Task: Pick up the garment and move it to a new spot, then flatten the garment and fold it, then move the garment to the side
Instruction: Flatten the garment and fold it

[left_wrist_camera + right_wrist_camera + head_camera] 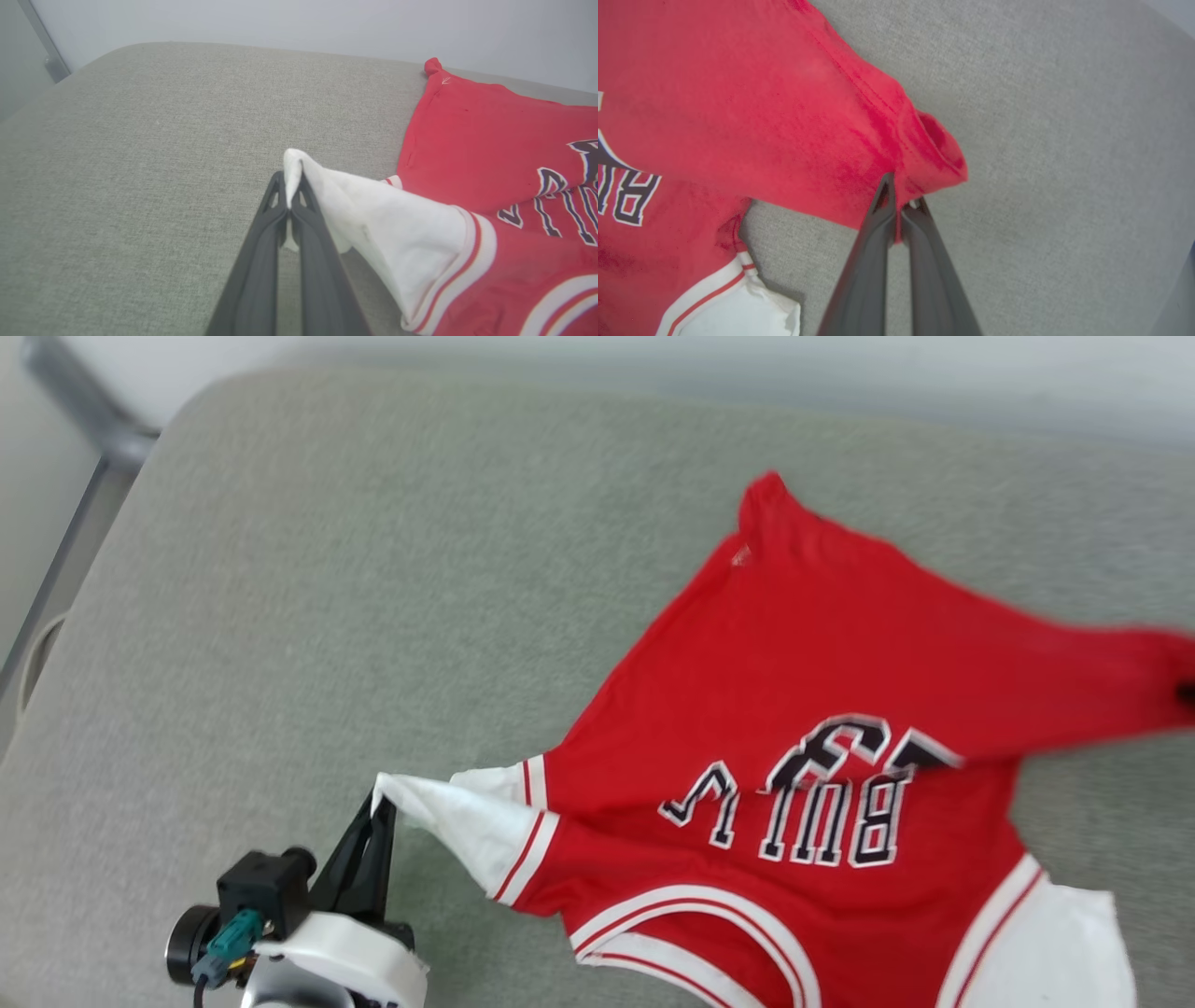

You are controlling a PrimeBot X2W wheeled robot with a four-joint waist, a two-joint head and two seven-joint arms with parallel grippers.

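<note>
Garment lies on the grey cushion, with the left gripper pinching its white sleeve and the right gripper pinching a red corner. It looks like regrasp time; next, the right should let go while the left holds on.

A broad worktop covered in grey-green woven fabric, its far left corner rounded, spreads under soft, even light, with a plain pale grey wall rising just behind its far edge and a slanted grey metal bar standing beyond that corner.
</note>
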